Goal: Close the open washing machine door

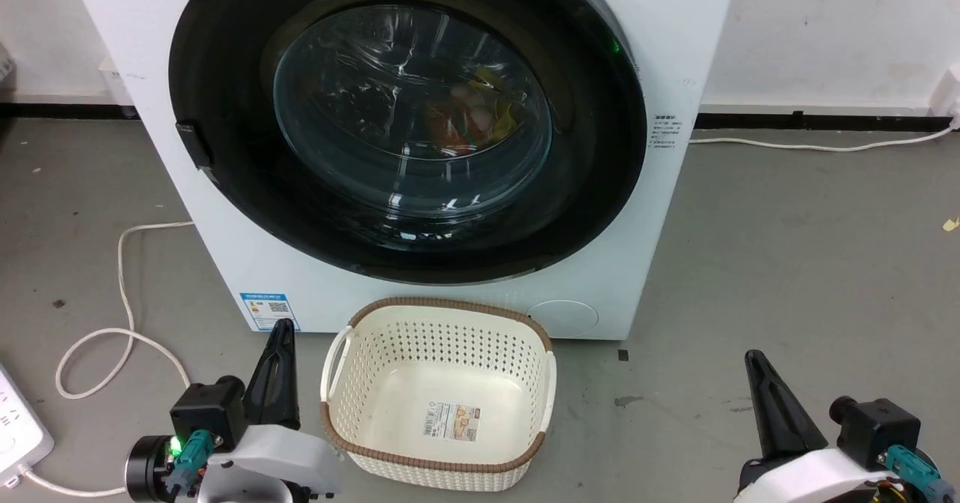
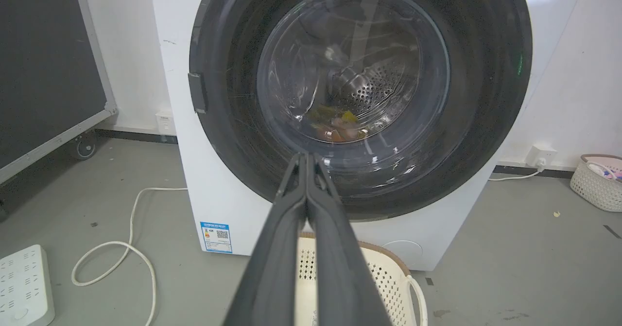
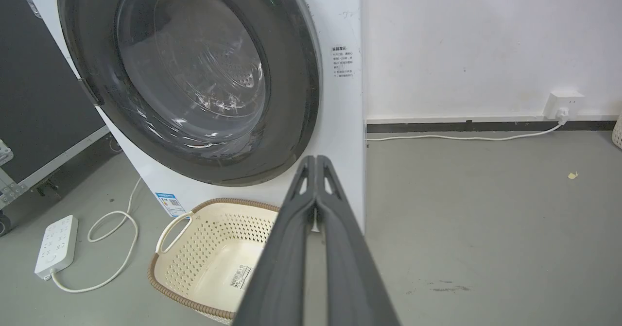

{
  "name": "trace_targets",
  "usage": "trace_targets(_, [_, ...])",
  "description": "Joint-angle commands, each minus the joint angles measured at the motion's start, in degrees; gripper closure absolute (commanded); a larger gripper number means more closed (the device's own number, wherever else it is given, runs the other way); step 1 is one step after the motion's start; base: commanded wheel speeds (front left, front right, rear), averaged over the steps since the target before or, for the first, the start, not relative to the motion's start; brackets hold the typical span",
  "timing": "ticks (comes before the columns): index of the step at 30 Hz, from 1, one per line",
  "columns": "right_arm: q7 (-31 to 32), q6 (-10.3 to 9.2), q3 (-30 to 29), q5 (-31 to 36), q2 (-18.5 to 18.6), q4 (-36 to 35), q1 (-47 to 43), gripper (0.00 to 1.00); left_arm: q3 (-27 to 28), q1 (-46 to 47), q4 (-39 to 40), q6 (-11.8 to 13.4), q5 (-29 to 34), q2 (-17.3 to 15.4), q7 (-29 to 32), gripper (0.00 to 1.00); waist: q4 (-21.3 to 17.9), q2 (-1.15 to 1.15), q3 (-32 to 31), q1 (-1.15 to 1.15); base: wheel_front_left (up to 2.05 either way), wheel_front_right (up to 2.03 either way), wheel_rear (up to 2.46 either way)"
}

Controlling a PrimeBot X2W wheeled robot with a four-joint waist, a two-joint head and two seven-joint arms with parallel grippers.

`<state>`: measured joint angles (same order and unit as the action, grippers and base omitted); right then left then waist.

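The white washing machine [image 1: 675, 38] fills the top of the head view. Its door [image 1: 409, 121], with a black glossy rim and bulging glass, lies flat against the machine's front, its latch at the left edge. Colourful laundry [image 1: 472, 117] shows through the glass. My left gripper [image 1: 283, 330] is shut and empty, low on the floor side, well short of the door [image 2: 354, 73]. My right gripper [image 1: 752, 358] is also shut and empty, off to the lower right of the machine. In the wrist views, the left gripper [image 2: 306, 157] and the right gripper [image 3: 316, 160] show their fingers pressed together.
A cream perforated basket [image 1: 450, 302] stands on the floor right below the door, between my arms. A white power strip [image 1: 19, 420] and looping cable [image 1: 124, 263] lie at the left. A black wheeled case [image 2: 43, 73] stands left of the machine. Another basket [image 2: 597, 182] sits far right.
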<state>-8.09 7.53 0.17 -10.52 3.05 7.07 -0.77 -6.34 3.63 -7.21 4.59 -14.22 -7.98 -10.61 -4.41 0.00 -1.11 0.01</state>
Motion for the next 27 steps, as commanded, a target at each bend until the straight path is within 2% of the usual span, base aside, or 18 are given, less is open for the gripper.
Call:
trace_targets(1, [0.34,0.00,-0.02,0.62,-0.02,-0.51,0.09,1.00,0.32,-0.37,0.39,-0.22,0.55,0.26,0.21,1.00,0.06,0.00,0.01,0.00,0.00,0.00,0.00])
trace_targets(27, [2.14,-0.01,-0.05,2.92,-0.05,-2.03,0.25,1.00,1.71,-1.13,1.97,-1.23,3.72,1.39,2.63,1.00,1.07,0.00,0.27,0.00,0.00,0.00,0.00])
